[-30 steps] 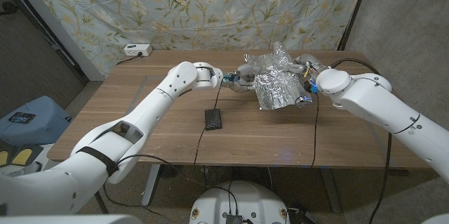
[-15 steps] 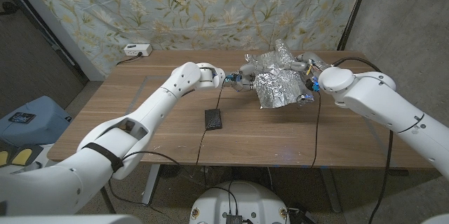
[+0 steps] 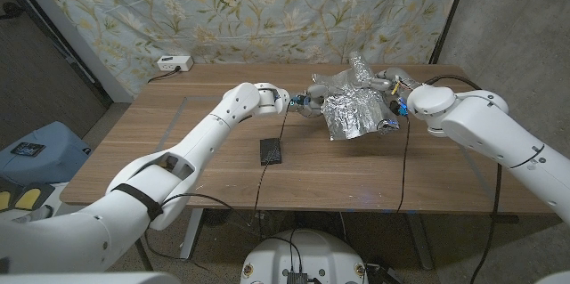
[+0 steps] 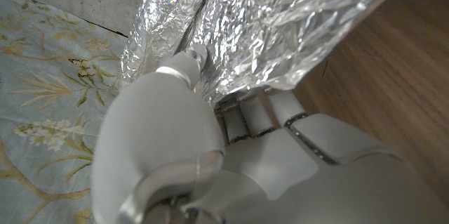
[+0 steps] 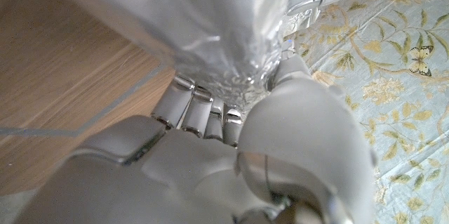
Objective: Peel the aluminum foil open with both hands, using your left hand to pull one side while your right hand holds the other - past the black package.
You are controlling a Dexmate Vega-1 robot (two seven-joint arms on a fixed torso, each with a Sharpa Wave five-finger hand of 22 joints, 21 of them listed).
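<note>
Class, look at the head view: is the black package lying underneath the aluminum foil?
No. The black package lies alone on the table, apart from the aluminum foil, on the side nearer the robot.

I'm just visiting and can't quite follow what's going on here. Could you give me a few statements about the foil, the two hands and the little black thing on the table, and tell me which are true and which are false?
1. Both hands hold the aluminum foil. True: the left hand grips one side, the right hand the other.
2. The black package lies under the foil. False: it lies apart on the table, nearer the robot than the foil.
3. The foil is a flat, smooth sheet. False: it is crumpled and bunched up.
4. A white power strip sits at the table's far left edge. True.
5. The left hand holds the black package. False: it grips the foil.
</note>
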